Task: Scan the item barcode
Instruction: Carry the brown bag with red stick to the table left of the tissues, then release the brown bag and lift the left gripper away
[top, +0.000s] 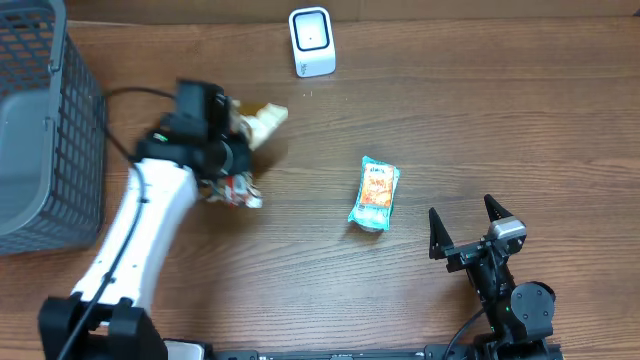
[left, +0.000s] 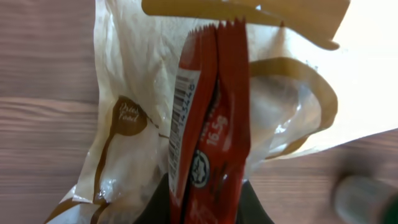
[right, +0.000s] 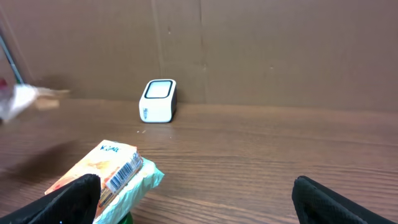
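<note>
Overhead, your left gripper (top: 222, 150) is left of centre over the table (top: 450, 110), clamped tight on a bundle of wrappers. A cream bag (top: 264, 118) sticks out on the far side and a red packet (top: 236, 190) shows on the near side. The scanner (top: 311, 41) stands upright by the far edge, well apart from the bundle. A teal snack pack (top: 374, 194) lies flat mid-table, and a grey basket (top: 40, 120) fills the left edge. Your right gripper (top: 468, 232) is near the front right, jaws spread wide and holding nothing.

On your left wrist camera, the red packet (left: 217, 124) stands on edge in the grip, with its barcode strip (left: 182, 112) running down the left face. The cream bag (left: 124, 137) lies directly behind it and may be pinched too, but the view is too crowded to tell.

On your right wrist camera, the fingers (right: 68, 199) are far apart. The teal snack pack (right: 112, 174) lies just beyond the left one, with a barcode showing on top. The scanner (right: 158, 99) stands farther back.
</note>
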